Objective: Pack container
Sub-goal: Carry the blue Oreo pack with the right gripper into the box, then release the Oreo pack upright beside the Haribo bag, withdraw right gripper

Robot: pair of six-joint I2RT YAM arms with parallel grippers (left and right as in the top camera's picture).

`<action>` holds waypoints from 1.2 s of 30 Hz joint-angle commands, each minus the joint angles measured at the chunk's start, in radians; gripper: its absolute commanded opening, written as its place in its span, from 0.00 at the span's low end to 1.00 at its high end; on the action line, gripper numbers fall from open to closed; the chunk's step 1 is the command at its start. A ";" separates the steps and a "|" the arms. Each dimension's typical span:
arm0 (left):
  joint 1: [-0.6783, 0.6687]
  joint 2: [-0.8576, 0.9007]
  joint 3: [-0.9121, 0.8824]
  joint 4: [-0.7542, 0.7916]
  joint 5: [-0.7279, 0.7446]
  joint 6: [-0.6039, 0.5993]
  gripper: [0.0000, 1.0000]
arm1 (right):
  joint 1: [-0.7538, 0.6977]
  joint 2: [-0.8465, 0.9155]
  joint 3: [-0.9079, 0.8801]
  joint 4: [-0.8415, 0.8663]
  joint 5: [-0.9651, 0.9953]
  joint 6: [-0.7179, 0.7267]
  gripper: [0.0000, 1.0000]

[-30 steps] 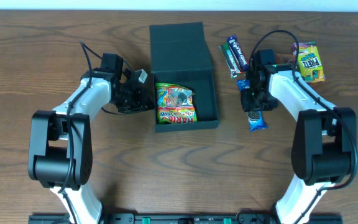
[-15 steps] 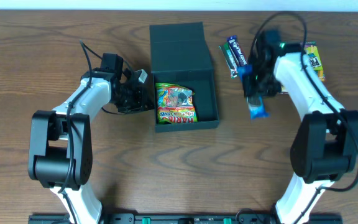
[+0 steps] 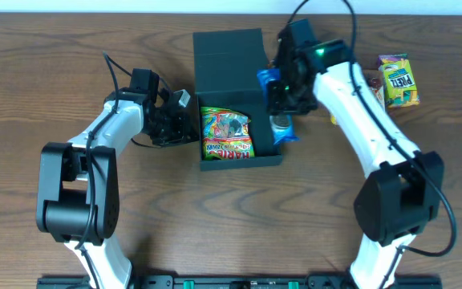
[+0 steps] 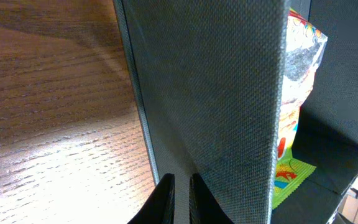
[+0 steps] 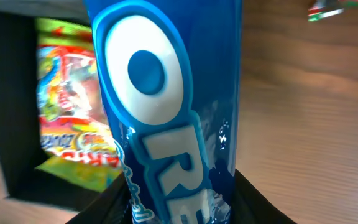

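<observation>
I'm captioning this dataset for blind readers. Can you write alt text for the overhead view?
The right arm's fingers hold a blue Oreo packet over the right edge of an open dark box that already contains a gummy bag. The left arm's fingers sit at the box's left wall.

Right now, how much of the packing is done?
Done: a colourful gummy-sweet bag lies inside the dark square cardboard box. In hand: the right gripper holds a blue Oreo packet at the box's right edge. Left: a yellow-green snack packet on the wooden table.

The closed end effector (image 4: pixel 180 199) sits beside the container (image 4: pixel 216 93) wall, candy bag (image 4: pixel 300 62) inside.
</observation>
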 commanded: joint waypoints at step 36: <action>-0.004 0.018 -0.007 -0.005 0.011 0.000 0.10 | -0.072 -0.019 0.012 0.020 0.344 0.088 0.94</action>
